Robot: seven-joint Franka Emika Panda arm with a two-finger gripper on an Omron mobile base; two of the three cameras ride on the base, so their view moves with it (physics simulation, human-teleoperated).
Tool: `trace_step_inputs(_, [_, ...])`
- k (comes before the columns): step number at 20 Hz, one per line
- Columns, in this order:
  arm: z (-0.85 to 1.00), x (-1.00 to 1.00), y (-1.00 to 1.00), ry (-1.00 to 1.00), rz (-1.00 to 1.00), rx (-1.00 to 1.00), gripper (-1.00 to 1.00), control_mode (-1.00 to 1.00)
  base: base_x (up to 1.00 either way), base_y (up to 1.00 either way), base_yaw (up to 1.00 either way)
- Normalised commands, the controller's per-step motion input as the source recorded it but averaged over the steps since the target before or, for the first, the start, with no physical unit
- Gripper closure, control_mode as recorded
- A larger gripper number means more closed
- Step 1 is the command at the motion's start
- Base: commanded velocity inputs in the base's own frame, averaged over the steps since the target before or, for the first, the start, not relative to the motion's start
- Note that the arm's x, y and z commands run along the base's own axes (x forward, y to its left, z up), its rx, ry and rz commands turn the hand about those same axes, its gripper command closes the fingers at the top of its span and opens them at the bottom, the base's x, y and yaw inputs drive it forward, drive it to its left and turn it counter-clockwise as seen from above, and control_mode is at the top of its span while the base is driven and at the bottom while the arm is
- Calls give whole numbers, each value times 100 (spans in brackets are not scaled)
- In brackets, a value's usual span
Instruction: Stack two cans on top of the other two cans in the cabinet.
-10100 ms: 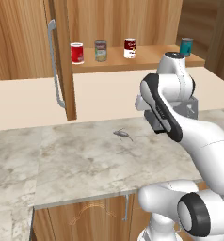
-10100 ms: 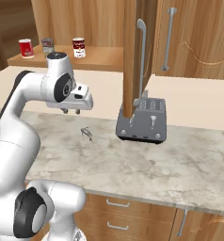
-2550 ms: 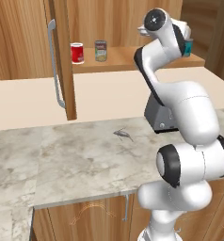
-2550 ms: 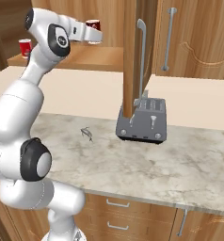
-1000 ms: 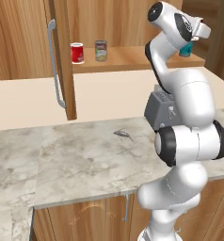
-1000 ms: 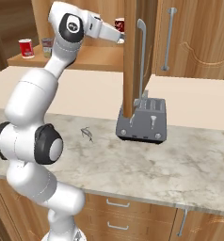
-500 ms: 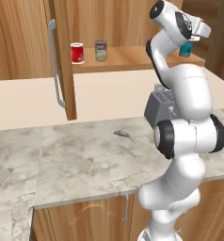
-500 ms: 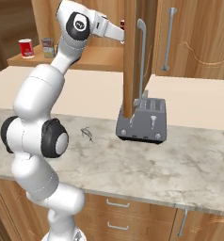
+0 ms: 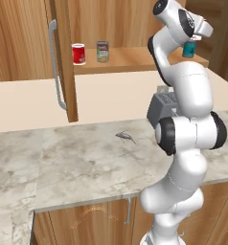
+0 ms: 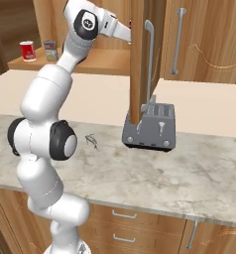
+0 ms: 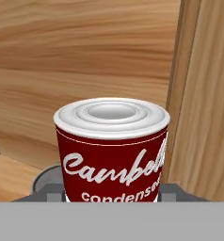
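Cabinet (image 9: 25,43): we see its light wood walls around and behind the jaws, and its open door (image 9: 63,57) with a long grey bar handle (image 9: 56,67) well to the left of the jaws in the left base view.
Table (image 9: 87,167): the marble top lies far below the jaws, under the raised arm.
Shelf (image 9: 130,57): the wooden shelf runs just under the jaws and away to their left.
Toaster (image 10: 149,126): a grey toaster stands on the table, well below the jaws.
Jaws (image 9: 195,40): we find them high at the right end of the shelf. They look closed about the soup can, which stands between their dark tips in the hand view, though we cannot see the tips touching its sides.
Soup can (image 11: 112,148): red with white script and a silver top, upright, right in front of the jaws in the hand view.
Teal can (image 9: 188,49): below the jaws and a little to their left, on the shelf. A grey rim shows at the lower left of the soup can in the hand view; we cannot tell whether the two touch.
Red can (image 9: 78,53): upright on the shelf, far to the left of the jaws.
Grey can (image 9: 103,51): just beside the red can, on the side nearer the jaws, apart from it.
Small dark object (image 9: 125,138): on the table, well below the jaws; too small for us to tell what it is.
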Motion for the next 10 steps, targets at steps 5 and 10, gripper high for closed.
trace_step_inputs(5, [-8, 23, -9, -2, 0, 0, 100, -100, 0, 0, 0])
trace_step_inputs(10, [-12, 20, -14, 0, 0, 0, 100, -100, 0, 0, 0])
